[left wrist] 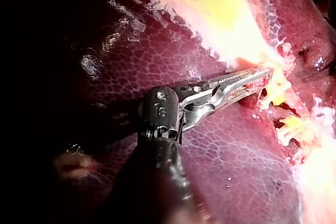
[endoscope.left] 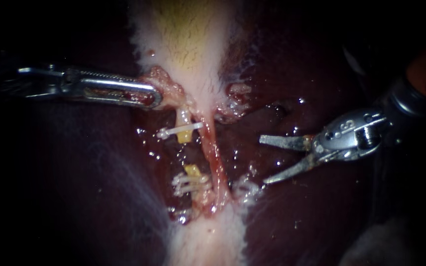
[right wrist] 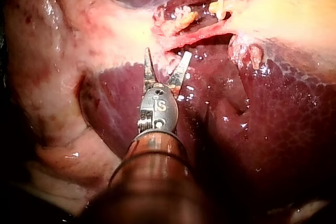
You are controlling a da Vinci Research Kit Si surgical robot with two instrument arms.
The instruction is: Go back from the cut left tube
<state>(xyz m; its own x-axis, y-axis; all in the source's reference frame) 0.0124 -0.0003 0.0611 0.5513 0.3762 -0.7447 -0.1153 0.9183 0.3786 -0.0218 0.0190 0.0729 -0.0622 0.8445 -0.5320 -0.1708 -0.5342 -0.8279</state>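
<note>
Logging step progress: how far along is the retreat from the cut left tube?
Done: the yellow left tube is severed, its stumps apart between white plastic clips. In hand: the silver right instrument, spread open, sits off to the side over dark red liver, touching nothing. Remaining: perhaps drawing it farther away. The silver left instrument holds pale gallbladder tissue.

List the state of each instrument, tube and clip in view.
Left instrument: jaws shut on tissue beside the gallbladder.
Right instrument: jaws open, holding nothing.
Left tube: cut through, ends apart.
Right tube: whole.
Clips: closed on the left tube's stumps.
</note>
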